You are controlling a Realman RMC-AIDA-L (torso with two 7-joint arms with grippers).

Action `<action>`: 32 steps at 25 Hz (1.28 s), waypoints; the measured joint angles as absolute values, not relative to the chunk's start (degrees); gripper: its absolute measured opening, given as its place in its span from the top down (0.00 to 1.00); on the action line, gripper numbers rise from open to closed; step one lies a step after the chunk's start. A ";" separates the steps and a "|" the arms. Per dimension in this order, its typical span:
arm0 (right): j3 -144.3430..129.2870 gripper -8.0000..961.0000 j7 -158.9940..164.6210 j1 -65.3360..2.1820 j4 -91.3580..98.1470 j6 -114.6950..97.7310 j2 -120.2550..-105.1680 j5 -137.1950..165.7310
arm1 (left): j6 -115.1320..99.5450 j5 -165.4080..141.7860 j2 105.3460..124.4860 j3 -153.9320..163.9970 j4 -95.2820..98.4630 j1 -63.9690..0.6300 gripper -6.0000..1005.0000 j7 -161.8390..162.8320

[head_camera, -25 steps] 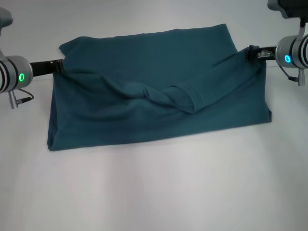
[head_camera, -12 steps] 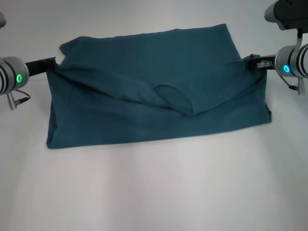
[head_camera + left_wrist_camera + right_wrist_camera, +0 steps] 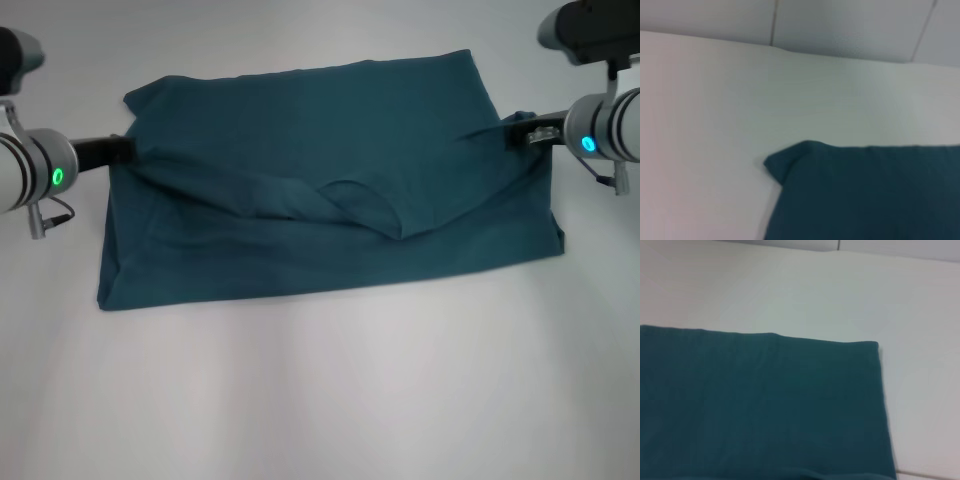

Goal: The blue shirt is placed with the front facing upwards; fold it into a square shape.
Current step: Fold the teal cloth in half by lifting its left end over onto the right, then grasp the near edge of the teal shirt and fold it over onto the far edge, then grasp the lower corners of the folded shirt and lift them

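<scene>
- compared with a second ago, the left arm's body has swung further into view at the left edge of the head view, while the left gripper (image 3: 122, 148) stays at the same left edge of the blue shirt (image 3: 330, 190).
- the right arm's body has shifted a little lower and inward at the right edge; the right gripper (image 3: 525, 131) is still at the shirt's right edge.
- the twisted roll of cloth in the middle of the shirt has loosened into a flatter, curved fold, with a loose flap hanging to a point just right of centre.
- the blue shirt lies spread wide across the white tabletop (image 3: 320, 400), already doubled over, its near edge running slightly uphill to the right; no lettering or collar shows.
- the left gripper touches the shirt's left edge near the far corner, and creases radiate from that spot toward the middle; it is pinching the cloth.
- the right gripper meets the right edge about level with the left one, and the cloth puckers toward it; it is pinching the cloth too.
- the wrist views each show only a far corner of the shirt (image 3: 865, 195) (image 3: 760, 405) on the tabletop.
</scene>
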State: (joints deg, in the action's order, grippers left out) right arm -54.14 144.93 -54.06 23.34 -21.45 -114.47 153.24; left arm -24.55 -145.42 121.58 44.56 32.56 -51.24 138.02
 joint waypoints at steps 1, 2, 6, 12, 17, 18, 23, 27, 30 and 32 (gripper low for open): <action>-54.18 0.91 144.93 -54.10 23.42 -21.14 -114.82 154.30 | -24.55 -145.42 121.58 45.41 32.54 -51.14 0.94 138.01; -54.25 0.91 144.93 -54.19 23.46 -20.94 -115.14 155.37 | -24.61 -145.43 121.58 46.39 32.41 -51.08 0.94 138.01; -54.65 0.89 145.29 -55.39 22.67 -21.20 -115.50 159.42 | -25.54 -145.48 121.59 48.07 31.11 -51.32 0.94 138.22; -54.13 0.87 146.25 -55.75 23.14 -22.74 -115.45 159.72 | -26.56 -145.11 121.17 47.49 29.68 -51.17 0.81 140.73; -53.96 0.68 148.88 -54.25 25.74 -25.92 -115.16 157.82 | -28.08 -144.94 121.44 47.44 32.50 -48.92 0.48 144.72; -53.91 0.63 149.07 -53.77 26.63 -26.80 -115.10 157.06 | -28.50 -144.93 121.70 47.44 33.46 -48.34 0.48 145.09; -53.44 0.38 148.97 -49.25 34.75 -34.47 -115.05 150.08 | -31.29 -144.25 123.46 47.46 39.18 -45.27 0.46 146.71; -53.44 0.38 148.79 -45.77 40.35 -41.59 -114.69 144.93 | -34.76 -140.67 123.77 47.47 41.85 -43.21 0.45 146.77; -53.26 0.38 148.23 -43.19 43.66 -48.27 -114.11 140.63 | -38.98 -135.86 123.46 47.38 43.91 -40.95 0.45 146.79; -52.67 0.38 146.80 -41.47 45.38 -52.77 -113.79 136.98 | -42.71 -131.66 123.13 47.15 45.97 -38.67 0.45 146.80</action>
State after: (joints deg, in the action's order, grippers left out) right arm -52.67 146.80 -41.47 45.38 -52.77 -113.79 136.98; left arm -42.71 -131.66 123.13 47.15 45.97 -38.67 146.80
